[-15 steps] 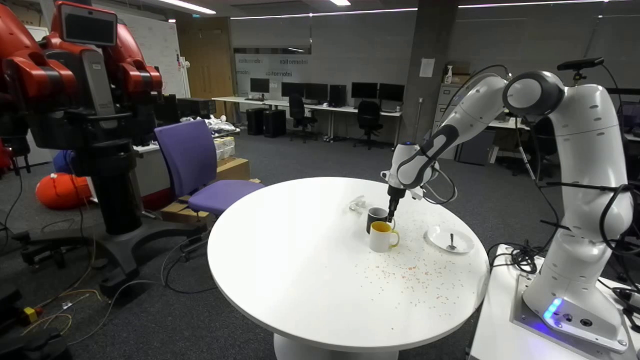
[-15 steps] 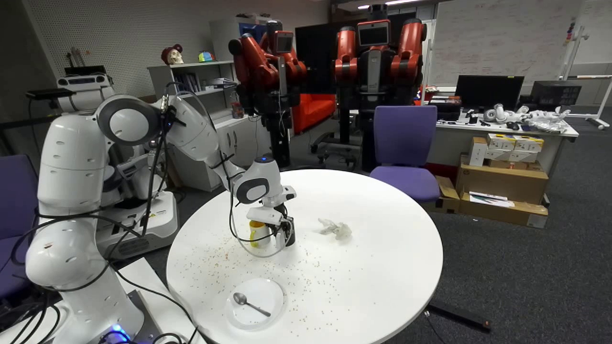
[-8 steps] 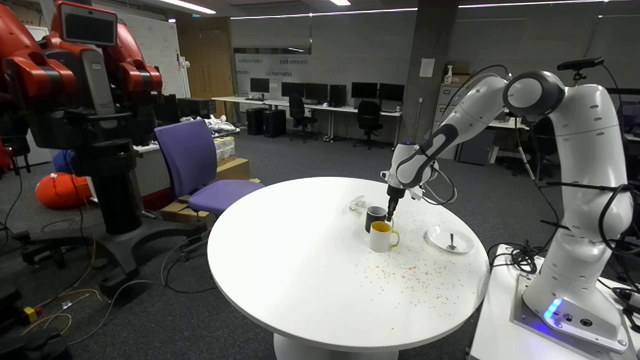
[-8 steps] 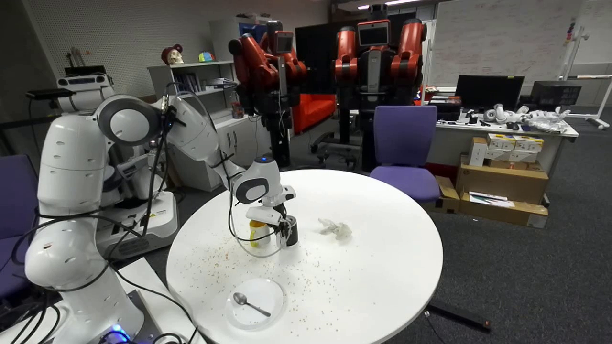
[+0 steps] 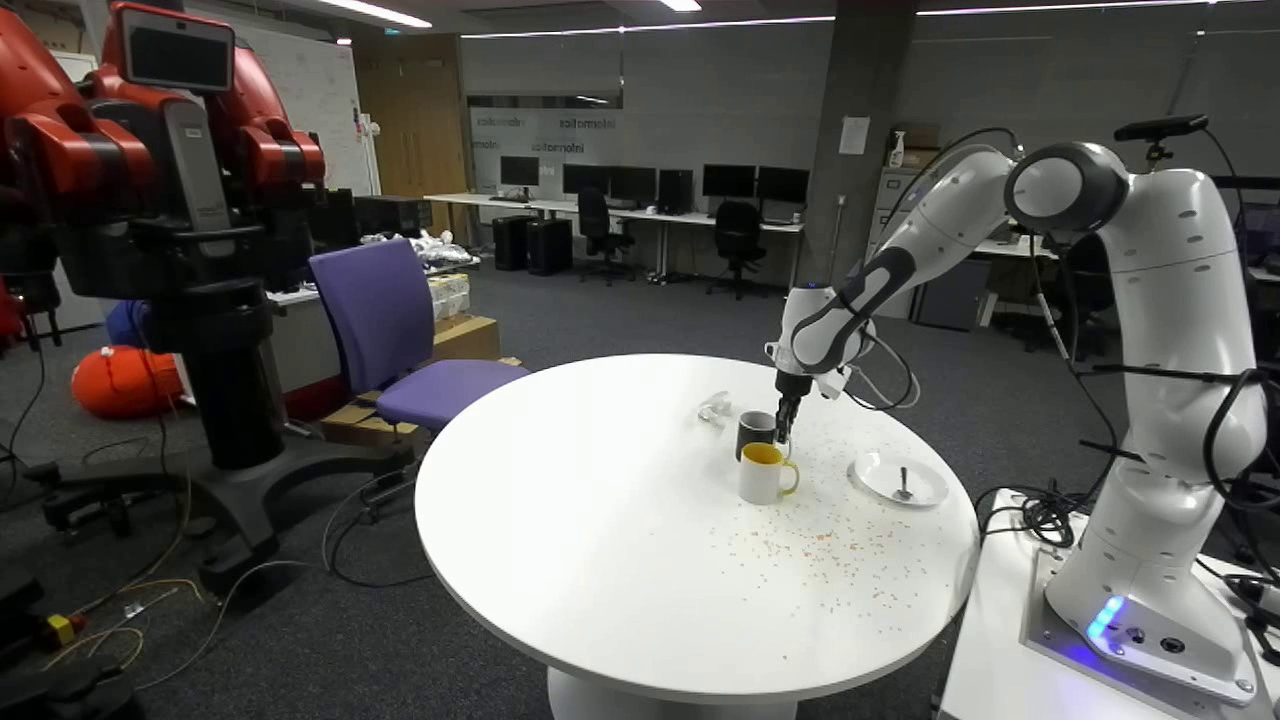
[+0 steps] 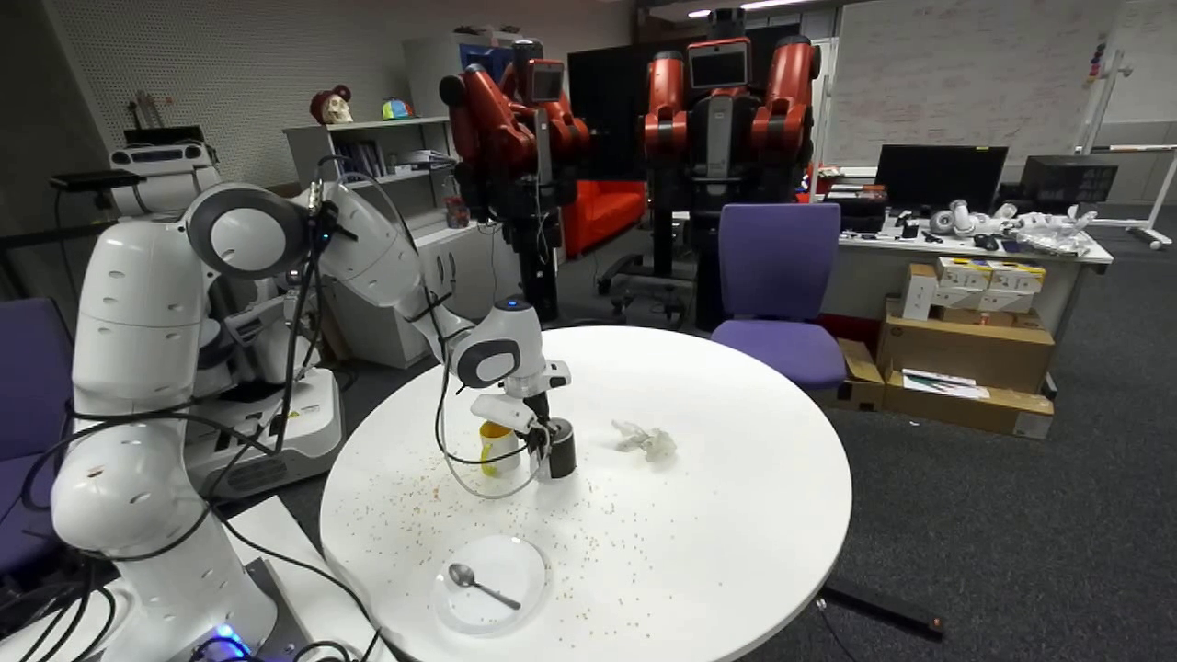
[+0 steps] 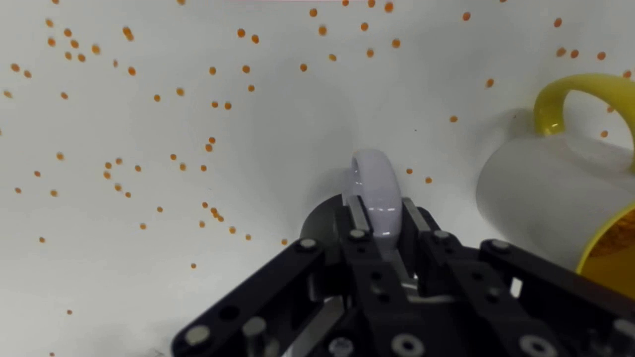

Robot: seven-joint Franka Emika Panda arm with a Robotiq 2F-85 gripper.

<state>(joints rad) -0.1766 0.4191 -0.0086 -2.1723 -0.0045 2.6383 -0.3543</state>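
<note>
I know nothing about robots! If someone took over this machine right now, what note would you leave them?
Gripper: shut on the pale handle of the dark mug.
Things: yellow-handled white mug stands beside it; plate with a spoon lies apart from both mugs; orange bits are scattered around.
Done: the handle is gripped.
Left: perhaps lifting or moving the dark mug; it is still on the table.

White arm [image 6: 138, 331], dark joint ring [image 5: 1102, 190], black cables [image 6: 165, 417], screw-studded black pincer [image 7: 387, 214]
</note>
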